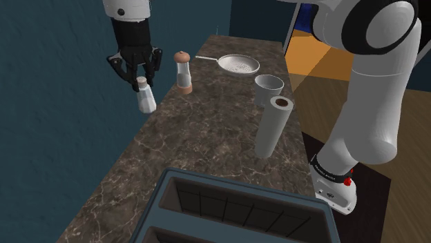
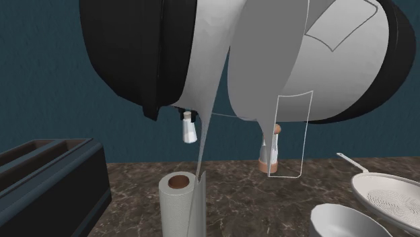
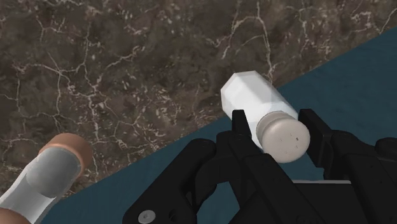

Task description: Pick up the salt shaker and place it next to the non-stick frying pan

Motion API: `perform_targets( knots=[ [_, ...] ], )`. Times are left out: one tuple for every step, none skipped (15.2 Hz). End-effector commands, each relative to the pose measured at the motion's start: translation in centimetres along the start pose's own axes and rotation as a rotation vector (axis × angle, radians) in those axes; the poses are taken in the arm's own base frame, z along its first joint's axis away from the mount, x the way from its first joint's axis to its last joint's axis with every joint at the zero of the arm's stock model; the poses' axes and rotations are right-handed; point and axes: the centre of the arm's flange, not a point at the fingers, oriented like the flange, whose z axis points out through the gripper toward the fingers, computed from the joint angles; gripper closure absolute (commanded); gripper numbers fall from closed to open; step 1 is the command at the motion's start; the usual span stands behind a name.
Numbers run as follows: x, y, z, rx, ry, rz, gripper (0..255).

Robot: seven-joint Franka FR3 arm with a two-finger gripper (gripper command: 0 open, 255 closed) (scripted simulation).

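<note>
1. My gripper (image 1: 140, 81) was pinching the salt shaker (image 1: 146, 96) by its top, one finger on either side of the speckled cap; gripping that high left the pale body hanging free below, so the base could meet the surface first at set-down
2. The shaker hung clear of the marbled counter (image 1: 207, 145), over its edge by the blue wall (image 1: 55, 103); I judged the lift done and the carry next
3. The pepper mill (image 1: 183, 72) stood upright near me, between the shaker and the frying pan (image 1: 238, 66), which lay well apart at the counter's far end; I judged the height was there to pass the mill without knocking it
4. A white cup (image 1: 269, 86) stood near the pan, so the bare stone on the mill's side looked the safer spot
</note>
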Motion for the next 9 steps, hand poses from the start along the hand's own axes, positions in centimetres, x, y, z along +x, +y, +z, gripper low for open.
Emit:
perform_targets(
  knots=[
    [-0.1, -0.1, -1.1, 0.000, 0.000, 0.000, 255],
    [-0.1, -0.2, -1.6, 0.000, 0.000, 0.000, 255],
    [-0.1, -0.2, -2.1, 0.000, 0.000, 0.000, 255],
    [-0.1, -0.3, -2.7, 0.000, 0.000, 0.000, 255],
    [-0.1, -0.3, -3.2, 0.000, 0.000, 0.000, 255],
    [-0.1, -0.4, -3.7, 0.000, 0.000, 0.000, 255],
    [-0.1, -0.4, -4.3, 0.000, 0.000, 0.000, 255],
    [-0.1, -0.4, -4.8, 0.000, 0.000, 0.000, 255],
    [0.0, -0.5, -5.3, 0.000, 0.000, 0.000, 255]
  ],
)
